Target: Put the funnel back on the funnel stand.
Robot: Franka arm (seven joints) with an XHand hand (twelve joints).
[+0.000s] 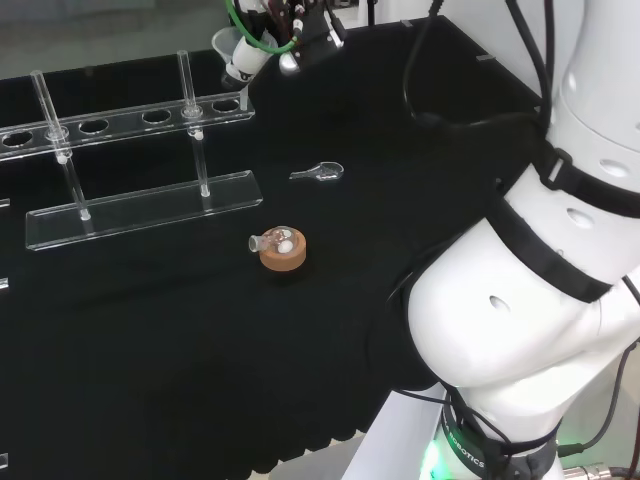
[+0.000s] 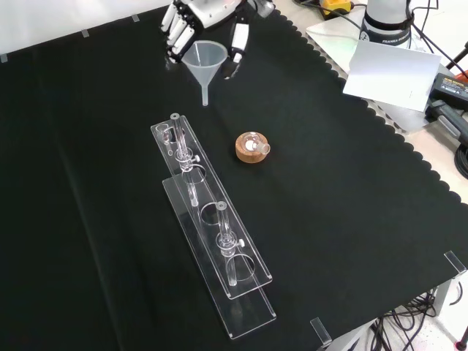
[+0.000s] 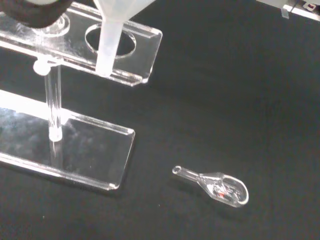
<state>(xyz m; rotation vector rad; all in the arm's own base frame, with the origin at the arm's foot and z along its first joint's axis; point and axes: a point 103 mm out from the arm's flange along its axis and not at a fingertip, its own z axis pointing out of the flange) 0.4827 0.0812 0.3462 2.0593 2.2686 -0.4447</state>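
The hand [image 1: 275, 30] hangs at the far end of the bench, shut on a translucent white funnel [image 1: 238, 55], which it holds upright with the stem down. In the front view, fingers and thumb of the hand [image 2: 201, 11] curl round the rim of the funnel [image 2: 206, 62]. The clear acrylic funnel stand [image 1: 125, 122] has a top plate with several holes on two posts. The funnel's stem [image 3: 111, 42] hangs off to the side of the end hole of the stand [image 3: 145, 45]. In the front view the stem tip sits just beyond the end of the stand [image 2: 251, 311].
A cork ring [image 1: 282, 252] carrying a small glass flask on its side sits near the stand's base, also seen as the cork ring [image 2: 252, 146]. A small clear glass scoop [image 1: 320, 172] lies on the cloth beside the stand; the scoop [image 3: 215, 182] is well below the hand.
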